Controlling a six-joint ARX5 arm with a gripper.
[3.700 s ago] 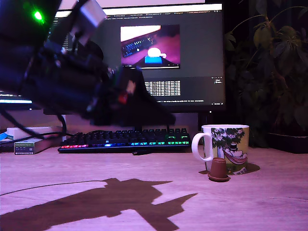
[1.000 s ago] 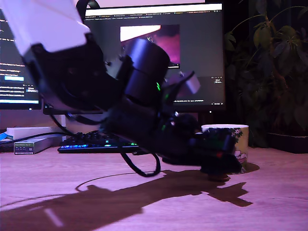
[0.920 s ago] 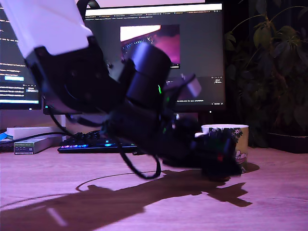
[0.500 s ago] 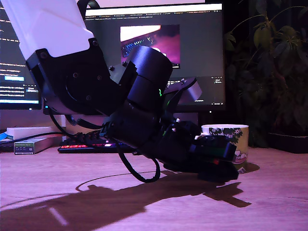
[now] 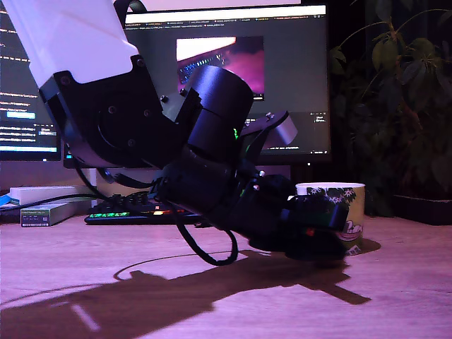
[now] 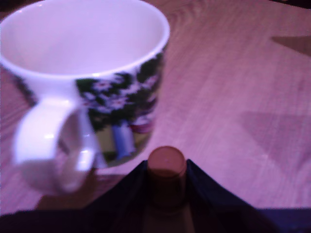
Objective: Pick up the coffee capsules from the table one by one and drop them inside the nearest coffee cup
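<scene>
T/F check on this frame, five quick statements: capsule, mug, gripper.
1. The capsule sits between the gripper fingers. True.
2. The capsule is already inside the mug. False: it is outside the mug, near its base, between the fingers.
3. The mug is upright with nothing visible inside. True, as far as the wrist view shows its interior.
4. The mug has tipped onto its side. False: it stands upright on the table.
5. In the exterior view the arm hides the capsule. True: the gripper covers that spot in front of the mug.
</scene>
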